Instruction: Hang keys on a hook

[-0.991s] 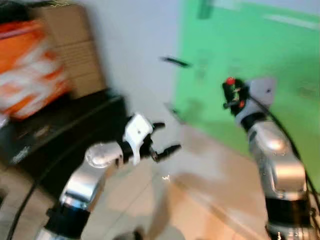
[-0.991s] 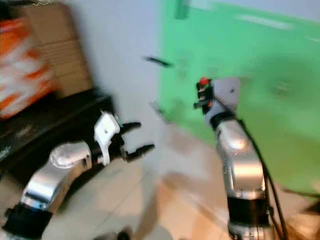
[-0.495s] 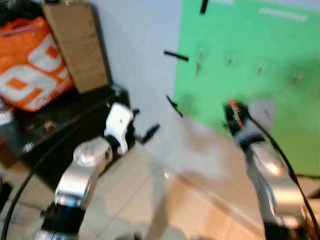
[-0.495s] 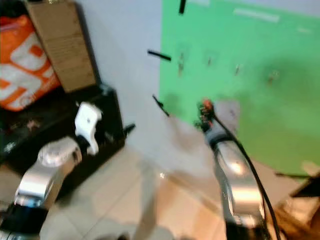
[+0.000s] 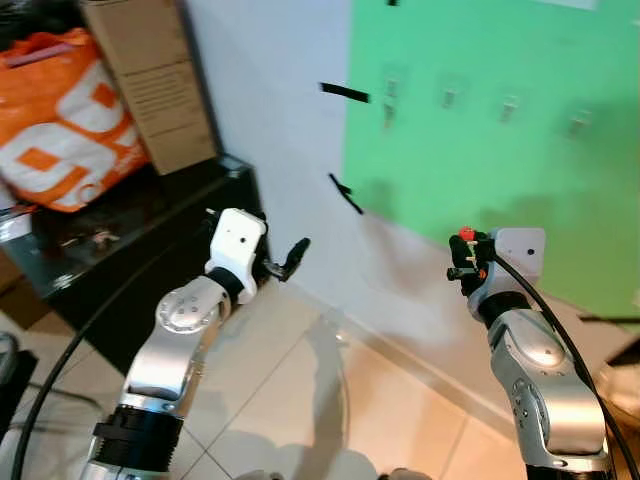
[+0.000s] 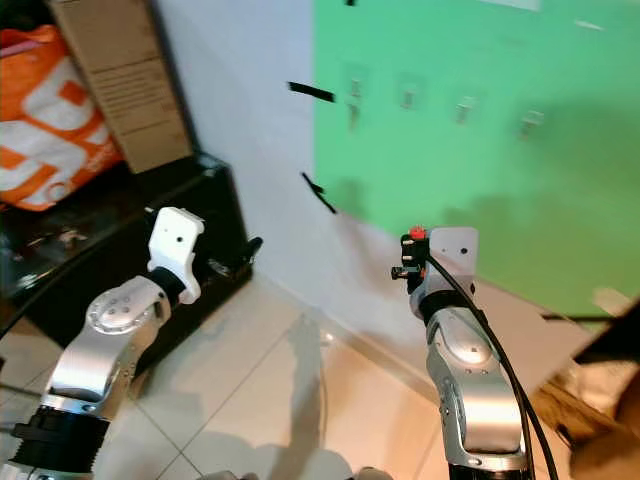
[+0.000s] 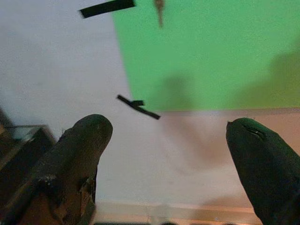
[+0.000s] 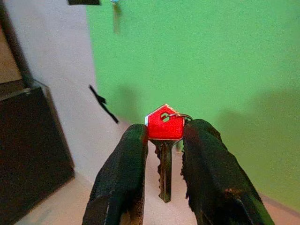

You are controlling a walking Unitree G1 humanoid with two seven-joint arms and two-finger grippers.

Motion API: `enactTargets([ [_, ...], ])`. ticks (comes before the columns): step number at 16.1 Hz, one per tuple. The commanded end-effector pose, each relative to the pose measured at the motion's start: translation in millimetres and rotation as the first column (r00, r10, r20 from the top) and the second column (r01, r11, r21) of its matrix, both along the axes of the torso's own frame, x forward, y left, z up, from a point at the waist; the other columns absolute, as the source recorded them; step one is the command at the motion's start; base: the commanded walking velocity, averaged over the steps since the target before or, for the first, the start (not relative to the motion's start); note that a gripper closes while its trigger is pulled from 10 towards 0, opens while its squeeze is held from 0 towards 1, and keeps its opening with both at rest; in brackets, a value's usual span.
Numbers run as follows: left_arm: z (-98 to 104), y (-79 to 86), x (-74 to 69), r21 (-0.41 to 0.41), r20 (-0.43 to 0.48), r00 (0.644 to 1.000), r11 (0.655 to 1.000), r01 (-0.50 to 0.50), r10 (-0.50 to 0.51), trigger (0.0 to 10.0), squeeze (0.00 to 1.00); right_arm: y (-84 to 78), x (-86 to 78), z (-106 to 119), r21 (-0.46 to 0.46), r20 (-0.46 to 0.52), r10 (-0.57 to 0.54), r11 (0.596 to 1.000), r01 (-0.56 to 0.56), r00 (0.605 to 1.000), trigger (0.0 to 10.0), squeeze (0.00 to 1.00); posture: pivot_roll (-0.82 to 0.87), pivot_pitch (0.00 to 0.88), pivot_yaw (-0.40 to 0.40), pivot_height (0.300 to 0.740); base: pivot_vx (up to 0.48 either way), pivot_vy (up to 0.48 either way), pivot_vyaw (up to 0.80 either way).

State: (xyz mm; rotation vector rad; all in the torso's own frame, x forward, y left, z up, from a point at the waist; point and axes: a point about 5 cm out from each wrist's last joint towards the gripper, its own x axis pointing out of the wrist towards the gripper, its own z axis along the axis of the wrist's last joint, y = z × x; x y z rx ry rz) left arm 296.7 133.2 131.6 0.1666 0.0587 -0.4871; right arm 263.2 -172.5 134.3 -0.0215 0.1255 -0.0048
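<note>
At far left an orange bag [image 5: 55, 125] and a brown cardboard box [image 5: 150, 85] stand on a black table [image 5: 130, 270] set against the white wall [image 5: 270, 130]. The bag is cut off by the picture's left edge, the box by the upper edge.

The left tool [image 5: 285, 262] is raised just beside the table's near corner, pointing toward the wall. In the left wrist view its two black fingers [image 7: 77, 154] stand wide apart with nothing between them; bare wall and floor lie ahead.

Short strips of black tape [image 5: 345, 93] are stuck to the white wall near the edge of the green panel [image 5: 500, 170]. A row of small hooks [image 5: 449, 97] runs across the upper part of the panel. Something hangs from the leftmost hook [image 5: 388, 112]; it is too blurred to identify.

The right tool [image 8: 163, 150] is held up in front of the panel, below the hooks and well apart from them. Its fingers are closed on the red-headed key [image 8: 164, 129], whose blade points down between them. A thin ring passes through the head.

The floor [image 5: 300, 400] is pale glossy tile. At the lower right edge, objects are cut off and cannot be made out.
</note>
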Motion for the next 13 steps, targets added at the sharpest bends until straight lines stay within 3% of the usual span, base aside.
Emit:
enactTargets([
  [1, 0.6, 0.8, 1.4, 0.015, 0.009, 1.000, 1.000, -0.012, 0.012, 10.0, 0.00, 0.0, -0.6, 3.1, -0.006, 0.007, 0.001, 1.000, -0.001, 1.000, 10.0, 0.00, -0.09, 0.000, 0.051, 0.740, 0.000, 0.000, 0.00],
  [13, -1.6, -1.6, 1.4, 0.012, 0.011, 1.000, 1.000, -0.019, 0.019, 10.0, 0.00, 4.0, -0.6, 3.0, -0.018, -0.005, 0.022, 1.000, -0.022, 1.000, 10.0, 0.00, -0.09, 0.000, 0.043, 0.740, 0.298, 0.000, 0.00],
])
